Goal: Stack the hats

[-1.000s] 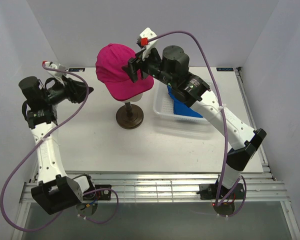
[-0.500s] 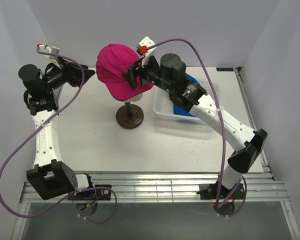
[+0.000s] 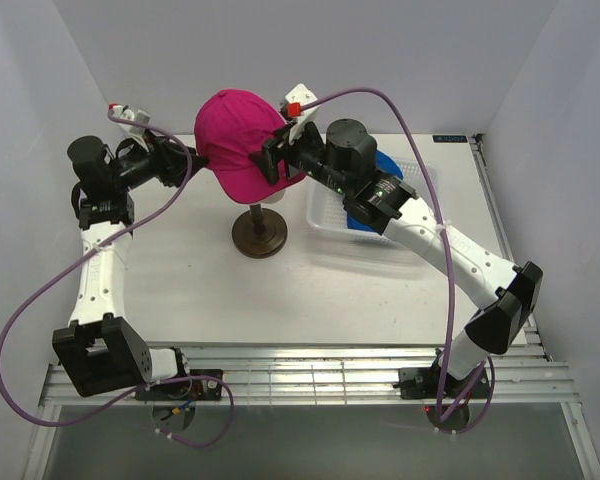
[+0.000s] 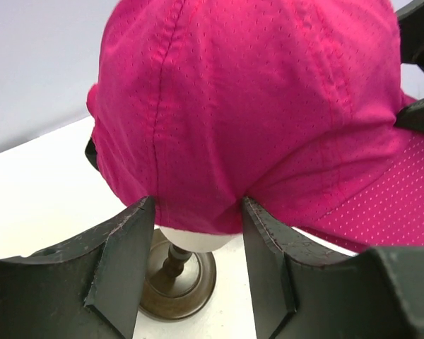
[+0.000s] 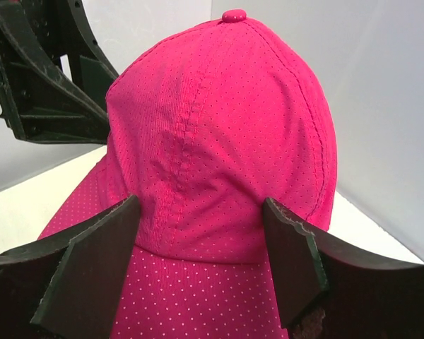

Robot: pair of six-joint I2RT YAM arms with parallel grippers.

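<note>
— Nearest entry?
— Worktop [image 3: 200,290], white. On it stands a dark round stand [image 3: 260,235], its post running up under the hat.

— Hidden or cut-off items?
— Mannequin head [image 4: 194,239]: only a cream sliver shows below the hem. Blue hat [image 3: 360,220]: in the white basket [image 3: 325,225], largely covered by the right arm; how many, cannot tell.

— Pink hat [image 3: 235,130]?
— On the head, brim toward the right arm. Layers beneath: cannot tell.

— Claws?
— Left claw [image 4: 198,205]: spread, fingers either side of the rear hem. Right claw [image 5: 201,205]: spread, flanking the crown above the brim. Whether the pads press the fabric is hard to make out.
</note>
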